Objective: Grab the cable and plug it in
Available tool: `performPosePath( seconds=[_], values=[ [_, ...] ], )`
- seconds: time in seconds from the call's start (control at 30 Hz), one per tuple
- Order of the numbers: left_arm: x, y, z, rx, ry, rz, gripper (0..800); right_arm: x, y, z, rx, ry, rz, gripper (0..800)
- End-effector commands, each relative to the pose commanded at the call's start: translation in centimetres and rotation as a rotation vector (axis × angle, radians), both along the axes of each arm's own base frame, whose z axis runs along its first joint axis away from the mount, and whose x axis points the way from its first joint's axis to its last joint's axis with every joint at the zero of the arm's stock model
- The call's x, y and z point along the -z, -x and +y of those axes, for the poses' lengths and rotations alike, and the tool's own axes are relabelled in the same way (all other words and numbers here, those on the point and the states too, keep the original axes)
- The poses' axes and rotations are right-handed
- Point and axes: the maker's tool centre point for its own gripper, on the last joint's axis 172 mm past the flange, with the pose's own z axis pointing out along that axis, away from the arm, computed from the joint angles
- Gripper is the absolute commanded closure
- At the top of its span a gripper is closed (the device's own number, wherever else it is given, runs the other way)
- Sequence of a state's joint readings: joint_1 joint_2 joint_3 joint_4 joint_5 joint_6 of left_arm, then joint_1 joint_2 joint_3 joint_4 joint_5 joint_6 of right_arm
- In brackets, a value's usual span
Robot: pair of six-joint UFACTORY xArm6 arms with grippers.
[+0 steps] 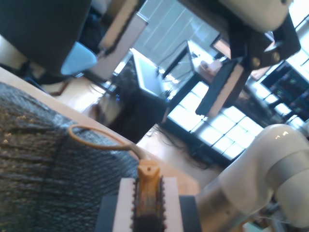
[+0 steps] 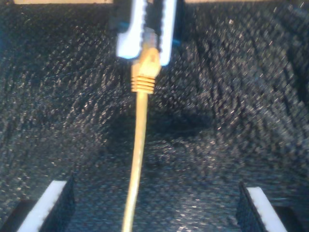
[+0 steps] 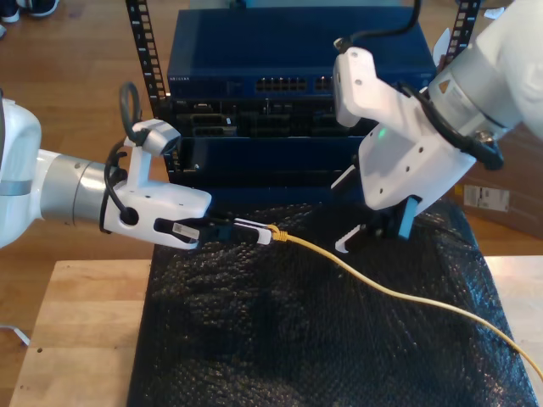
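The yellow cable (image 3: pixel 382 288) runs across the black mat (image 3: pixel 280 348) from the exterior view's lower right up to its plug end (image 3: pixel 280 238). My first gripper (image 3: pixel 259 235), on the arm at the exterior view's left, is shut on that plug end. In the first wrist view, the yellow boot (image 1: pixel 147 186) sits between its white pads (image 1: pixel 123 203), and the cable (image 1: pixel 96 133) loops beyond it. My second gripper (image 3: pixel 377 233) hovers open above the mat, over the cable and apart from it. Its view looks along the cable (image 2: pixel 137 159) toward the held plug (image 2: pixel 146 67).
A blue rack of network gear (image 3: pixel 288 85) with rows of ports stands behind the mat. The mat lies on a wooden table (image 3: pixel 76 339). The second arm's white body (image 3: pixel 416 153) hangs over the mat at the exterior view's right.
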State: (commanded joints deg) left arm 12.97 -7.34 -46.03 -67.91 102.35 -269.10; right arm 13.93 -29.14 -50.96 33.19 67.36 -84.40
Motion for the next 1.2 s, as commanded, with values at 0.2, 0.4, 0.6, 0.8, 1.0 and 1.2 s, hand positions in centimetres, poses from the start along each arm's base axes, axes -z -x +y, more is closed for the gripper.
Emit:
performPosePath(
  seconds=[0.2, 0.4, 0.6, 0.8, 1.0, 1.2],
  values=[
    [-1.8, 0.5, 0.2, 0.058, 0.116, 0.103, 793, -2.0, -0.2, -0.7, 0.002, -0.014, -0.181, 10],
    [-3.0, 0.4, 0.3, 0.082, 0.181, 0.129, 792, -2.7, 0.6, 1.5, -0.061, -0.024, -0.278, 11],
    [-3.3, 0.2, 0.8, 0.079, 0.236, 0.158, 792, -4.2, 1.5, 3.4, -0.128, -0.043, -0.439, 11],
    [-4.8, 0.3, 1.3, 0.104, 0.344, 0.225, 779, -5.5, 2.7, 5.1, -0.165, -0.071, -0.518, 12],
    [-5.8, 0.9, 1.5, 0.14, 0.395, 0.249, 777, -6.9, 2.9, 6.3, -0.177, -0.096, -0.569, 12],
    [-8.4, 1.3, 2.1, 0.175, 0.507, 0.248, 766, -9.2, 3.3, 7.5, -0.181, -0.134, -0.642, 16]
  ],
)
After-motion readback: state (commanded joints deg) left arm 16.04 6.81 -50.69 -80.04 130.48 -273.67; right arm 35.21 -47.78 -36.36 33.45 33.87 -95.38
